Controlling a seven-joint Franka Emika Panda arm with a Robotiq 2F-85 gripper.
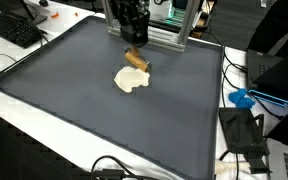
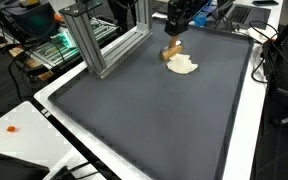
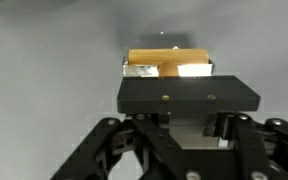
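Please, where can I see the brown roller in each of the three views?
In an exterior view: the brown roller is at upper centre, in the picture just above the cream lump.
In an exterior view: it is right of centre near the top, up and left of the lump.
Wrist view: upper centre.
Shared landmark: the black gripper, shut on the roller.

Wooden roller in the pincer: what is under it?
A pale flat piece on the dark mat lies below the roller. They do not touch.
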